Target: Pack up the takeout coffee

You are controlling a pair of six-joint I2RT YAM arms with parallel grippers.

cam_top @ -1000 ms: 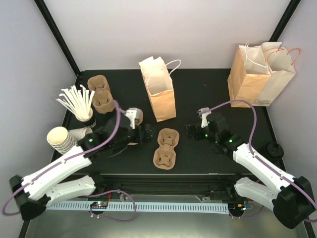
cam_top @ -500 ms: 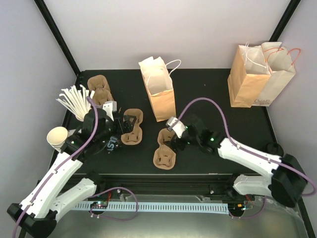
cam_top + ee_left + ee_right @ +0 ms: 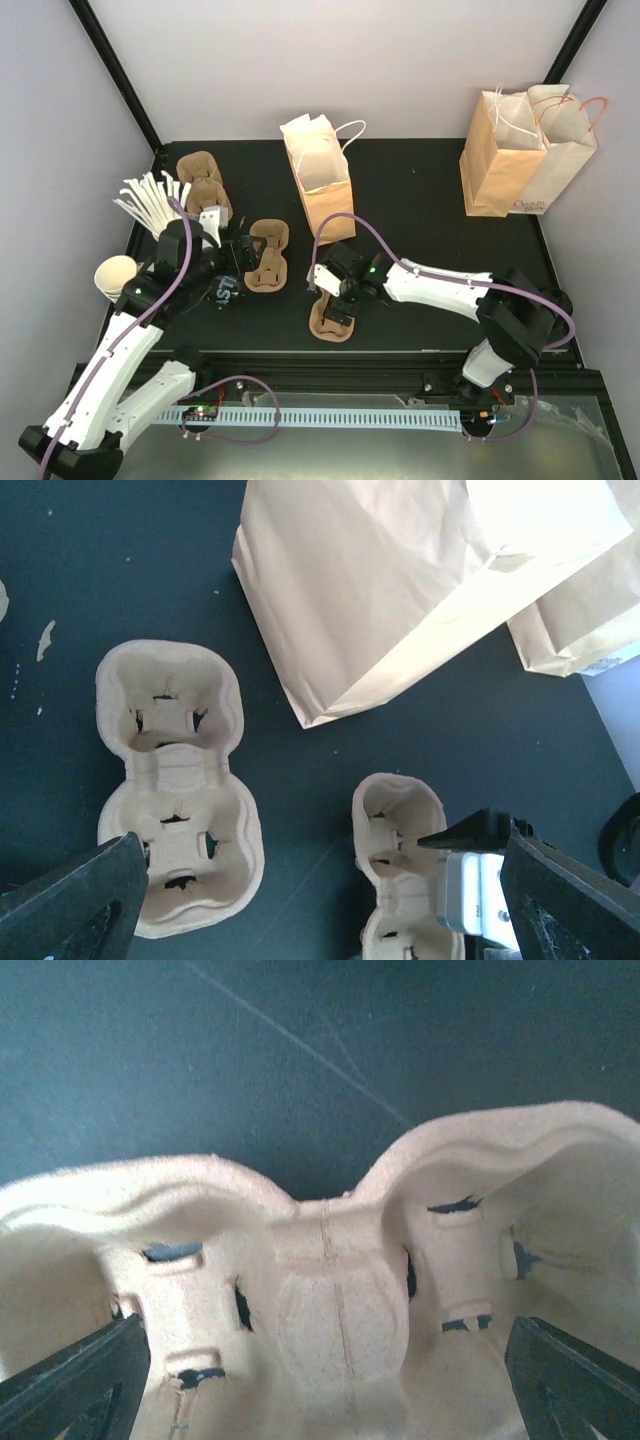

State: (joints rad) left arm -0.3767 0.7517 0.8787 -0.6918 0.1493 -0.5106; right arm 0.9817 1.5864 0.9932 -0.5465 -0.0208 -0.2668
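One takeout coffee (image 3: 224, 291), black, white lettering

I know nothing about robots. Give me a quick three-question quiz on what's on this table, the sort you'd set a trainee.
1. True or false: the left gripper and the right gripper both have their jaws open.
2. What lies right under the right gripper? A. a pulp cup carrier B. a paper bag C. a stack of cups
3. How many cup pockets has the other carrier, at left in the left wrist view?
Key: 1 true; 2 A; 3 two.
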